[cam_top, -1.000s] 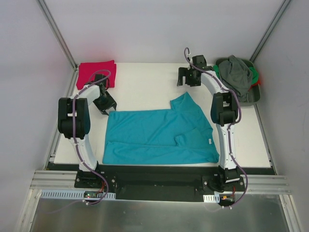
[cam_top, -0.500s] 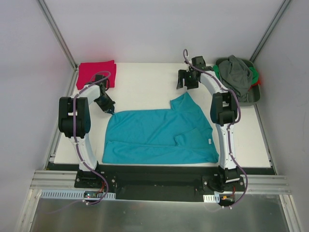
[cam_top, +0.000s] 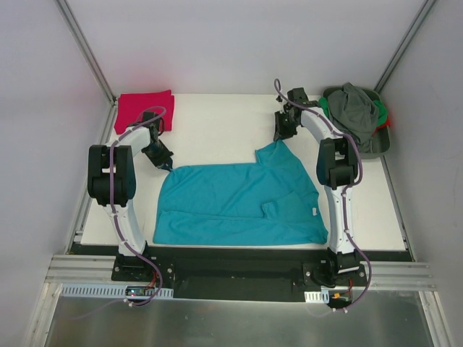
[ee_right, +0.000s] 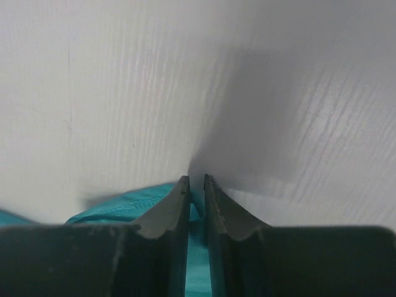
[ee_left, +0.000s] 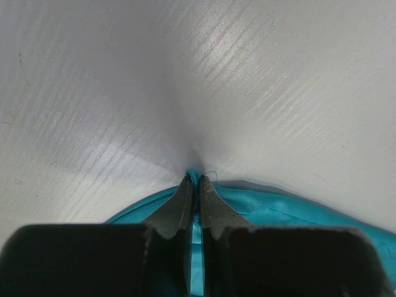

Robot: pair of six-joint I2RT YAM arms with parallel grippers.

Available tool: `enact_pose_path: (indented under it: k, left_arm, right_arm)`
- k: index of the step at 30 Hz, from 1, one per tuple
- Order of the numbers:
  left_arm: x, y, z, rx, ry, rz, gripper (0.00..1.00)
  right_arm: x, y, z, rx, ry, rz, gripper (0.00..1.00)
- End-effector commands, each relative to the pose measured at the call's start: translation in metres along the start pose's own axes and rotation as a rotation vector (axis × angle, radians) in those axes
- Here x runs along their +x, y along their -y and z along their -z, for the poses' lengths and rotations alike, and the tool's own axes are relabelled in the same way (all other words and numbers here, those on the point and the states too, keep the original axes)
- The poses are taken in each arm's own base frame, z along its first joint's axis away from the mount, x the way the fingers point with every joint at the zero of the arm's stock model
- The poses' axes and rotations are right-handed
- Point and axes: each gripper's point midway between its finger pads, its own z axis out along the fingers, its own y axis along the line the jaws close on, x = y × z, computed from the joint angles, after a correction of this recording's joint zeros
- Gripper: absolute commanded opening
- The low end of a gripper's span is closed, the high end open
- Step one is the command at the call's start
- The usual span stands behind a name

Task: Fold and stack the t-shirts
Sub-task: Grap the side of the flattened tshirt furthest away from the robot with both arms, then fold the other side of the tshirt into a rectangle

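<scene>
The teal t-shirt (cam_top: 239, 202) lies spread on the white table (cam_top: 217, 123), its white neck label (cam_top: 315, 211) near the right edge. My left gripper (cam_top: 168, 165) is shut on the shirt's far left corner; in the left wrist view the teal cloth (ee_left: 278, 207) is pinched between the jaws of the left gripper (ee_left: 196, 179). My right gripper (cam_top: 281, 137) is at the far right sleeve tip, its jaws nearly together with teal cloth (ee_right: 124, 204) between them at the right gripper (ee_right: 197, 179). The red t-shirt (cam_top: 143, 108) lies folded at the far left corner.
A dark basket (cam_top: 376, 148) with grey clothing (cam_top: 354, 108) and other garments stands on the table's far right corner. Grey walls close in the left, right and back sides.
The left gripper shut on the shirt's far left corner. The right gripper dropped to the sleeve tip and closed from wide open.
</scene>
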Motion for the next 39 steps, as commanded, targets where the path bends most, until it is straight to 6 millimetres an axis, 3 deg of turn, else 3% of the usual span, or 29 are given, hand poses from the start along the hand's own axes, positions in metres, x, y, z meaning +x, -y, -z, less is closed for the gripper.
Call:
enact_pose_path:
  k: [1,6,13,17,25,39]
  left_arm:
    - [0.004,0.004,0.009,0.02,-0.019,-0.012,0.0]
    - [0.007,0.011,0.02,0.068,-0.026,-0.029,0.0]
    - [0.018,0.015,0.045,0.134,0.011,-0.048,0.0]
    - [0.028,0.012,0.056,0.16,0.037,-0.063,0.0]
    - [0.056,-0.018,0.06,0.158,0.073,-0.051,0.0]
    - [0.075,-0.037,0.089,0.27,0.216,-0.081,0.0]
  right_arm:
    - [-0.007,-0.017,0.021,-0.072,0.024,0.048,0.13]
    - [-0.022,-0.032,0.044,-0.125,0.099,0.099,0.02]
    - [-0.003,-0.069,0.105,-0.263,0.243,0.152,0.0]
    - [0.027,-0.088,0.124,-0.352,0.27,0.135,0.0]
    - [0.096,-0.096,0.149,-0.322,0.267,0.156,0.0]
    - [0.157,-0.084,0.199,-0.211,0.354,0.073,0.01]
